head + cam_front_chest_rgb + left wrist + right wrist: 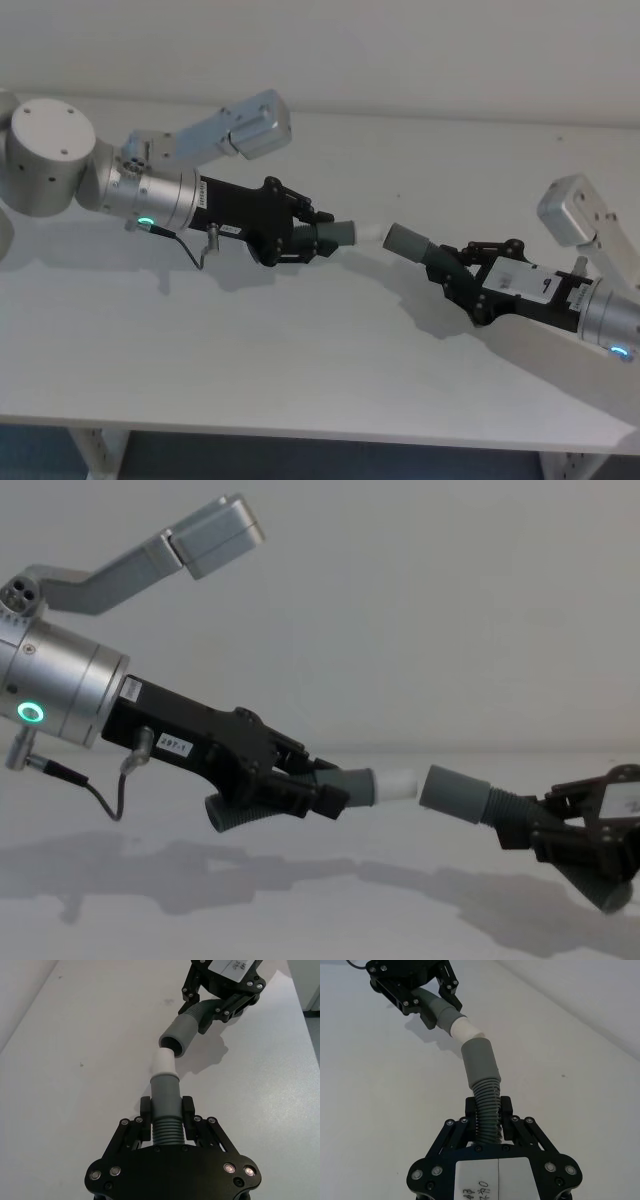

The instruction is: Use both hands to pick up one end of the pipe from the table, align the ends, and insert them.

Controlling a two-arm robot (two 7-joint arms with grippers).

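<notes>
Both pipe pieces are held above the table (pixel 250 350). My left gripper (pixel 312 238) is shut on the smooth part of one piece (pixel 165 1091). Its white-tipped end (pixel 397 782) points toward the other arm. My right gripper (pixel 455 265) is shut on the ribbed part of the second piece (pixel 487 1097). That piece's wider grey cuff (pixel 455 792) faces the white tip. In the chest view a thin gap separates the two ends. The cuff's open mouth (pixel 170 1042) sits just beyond the tip (pixel 163 1062), and the two pieces meet at a slight angle.
The white table stretches wide under both arms, with shadows of the arms on it. Its front edge (pixel 300 432) runs along the bottom of the head view. A plain wall stands behind.
</notes>
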